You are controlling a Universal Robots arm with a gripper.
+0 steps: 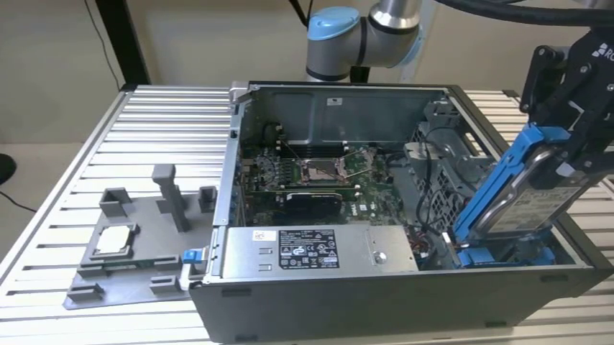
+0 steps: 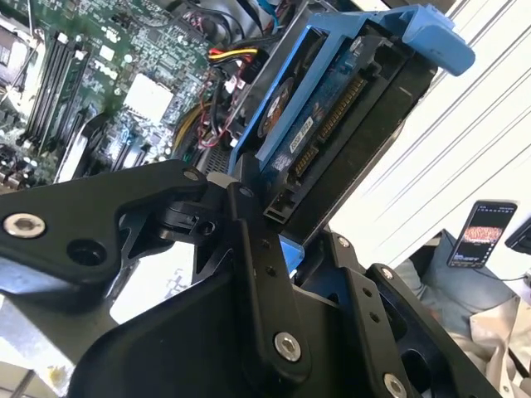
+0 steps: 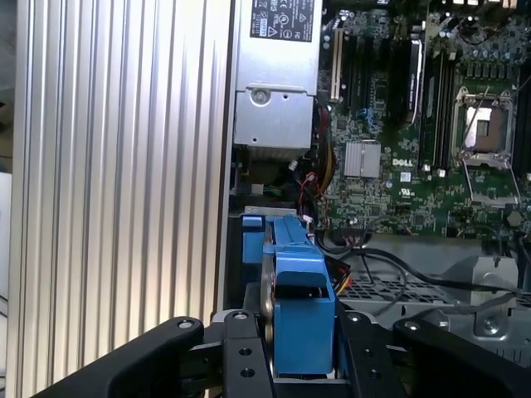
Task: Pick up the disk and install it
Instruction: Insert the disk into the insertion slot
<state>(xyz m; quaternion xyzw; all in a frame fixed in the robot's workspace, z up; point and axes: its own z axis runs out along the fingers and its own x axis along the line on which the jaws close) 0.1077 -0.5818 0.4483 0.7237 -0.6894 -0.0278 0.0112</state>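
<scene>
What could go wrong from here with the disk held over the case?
1. The disk hangs tilted in the gripper, its lower end inside the case; it may jam against the blue parts there.
2. Red and yellow wires lie close beside it and could snag or get pinched.

Arm reaching over, gripper pointing down, seemingly clamped on disk

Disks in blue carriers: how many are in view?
1. The disk, gripped by the tool, leans tilted over the computer case's corner on the exterior view's right. Blue plastic beneath it could hide another.
</scene>
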